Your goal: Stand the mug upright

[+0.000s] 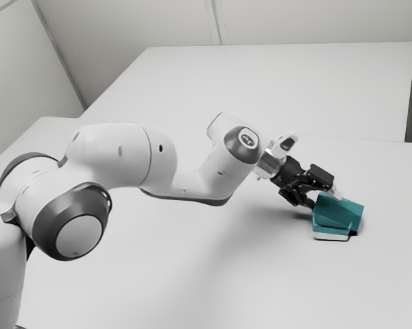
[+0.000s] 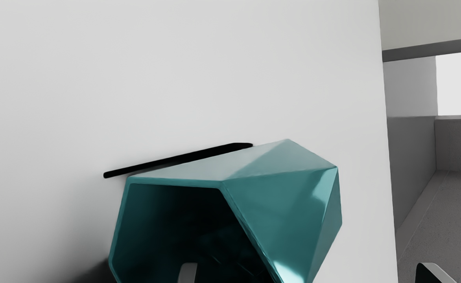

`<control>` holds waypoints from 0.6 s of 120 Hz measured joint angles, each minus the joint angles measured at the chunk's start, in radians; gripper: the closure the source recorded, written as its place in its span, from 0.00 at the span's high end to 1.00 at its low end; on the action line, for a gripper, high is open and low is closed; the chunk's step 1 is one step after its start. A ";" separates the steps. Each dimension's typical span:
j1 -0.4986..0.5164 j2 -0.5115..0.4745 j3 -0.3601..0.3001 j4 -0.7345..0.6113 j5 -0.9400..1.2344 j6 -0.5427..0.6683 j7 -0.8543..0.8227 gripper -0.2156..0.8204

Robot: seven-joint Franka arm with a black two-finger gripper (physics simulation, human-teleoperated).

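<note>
Both jaws stand apart, with the tipped mug (image 1: 338, 214) at four o'clock from my gripper (image 2: 309, 273) in the exterior view, so I'd pinch its wall (image 2: 271, 212) squarely before slowly turning it mouth-up.

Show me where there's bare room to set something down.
Free: the near table, between the arm and the exterior view's bottom edge, and the far table, beyond the arm. Crowded: around the mug, where the gripper reaches.
</note>
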 joint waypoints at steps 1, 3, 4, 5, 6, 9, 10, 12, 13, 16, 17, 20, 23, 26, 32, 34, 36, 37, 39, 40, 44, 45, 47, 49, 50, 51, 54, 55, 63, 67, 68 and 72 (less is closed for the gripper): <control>0.000 0.001 0.000 0.000 -0.002 0.000 0.000 0.79; 0.000 0.002 0.000 0.001 -0.008 0.000 0.002 0.79; 0.000 0.003 0.000 0.001 -0.011 0.000 0.003 0.79; 0.000 0.004 0.000 0.001 -0.014 0.000 0.004 0.79; 0.000 0.005 0.000 0.001 -0.018 0.000 0.005 0.79; 0.001 0.007 0.000 0.001 -0.030 -0.001 0.008 0.79; 0.001 0.008 0.000 0.001 -0.033 -0.001 0.010 0.79; 0.001 0.009 0.000 0.001 -0.040 -0.001 0.012 0.79; 0.001 0.010 0.000 0.002 -0.043 -0.001 0.013 0.79; 0.001 0.011 0.000 0.002 -0.052 -0.002 0.017 0.79; 0.002 0.012 0.000 0.002 -0.054 -0.002 0.018 0.79; 0.002 0.012 0.000 0.001 -0.062 -0.003 0.022 0.79; 0.002 0.013 0.000 0.001 -0.070 -0.004 0.025 0.79; 0.003 0.015 0.000 0.000 -0.080 -0.005 0.030 0.79; 0.004 0.020 0.000 -0.001 -0.101 -0.007 0.039 0.79; 0.005 0.021 0.000 -0.001 -0.107 -0.007 0.042 0.79; 0.006 0.022 0.000 -0.002 -0.112 -0.008 0.045 0.79; 0.006 0.023 0.000 -0.002 -0.114 -0.008 0.046 0.79; 0.006 0.025 0.000 -0.001 -0.119 -0.009 0.049 0.79; 0.006 0.025 0.000 -0.001 -0.121 -0.009 0.051 0.79; 0.007 0.028 0.000 -0.001 -0.129 -0.010 0.056 0.79; 0.007 0.028 0.000 -0.001 -0.131 -0.011 0.058 0.79; 0.007 0.029 0.000 -0.001 -0.134 -0.011 0.060 0.79; 0.007 0.030 0.000 -0.002 -0.136 -0.012 0.063 0.79; 0.007 0.030 0.000 -0.002 -0.138 -0.012 0.064 0.79; 0.007 0.030 0.000 -0.002 -0.139 -0.012 0.065 0.79; 0.007 0.031 0.000 -0.002 -0.143 -0.013 0.069 0.79; 0.007 0.032 0.000 -0.002 -0.144 -0.013 0.070 0.79; 0.007 0.033 0.000 -0.004 -0.154 -0.015 0.080 0.77; 0.007 0.033 0.000 -0.005 -0.159 -0.017 0.084 0.75; 0.007 0.033 0.000 -0.005 -0.160 -0.018 0.085 0.75; 0.007 0.034 0.000 -0.006 -0.164 -0.019 0.090 0.73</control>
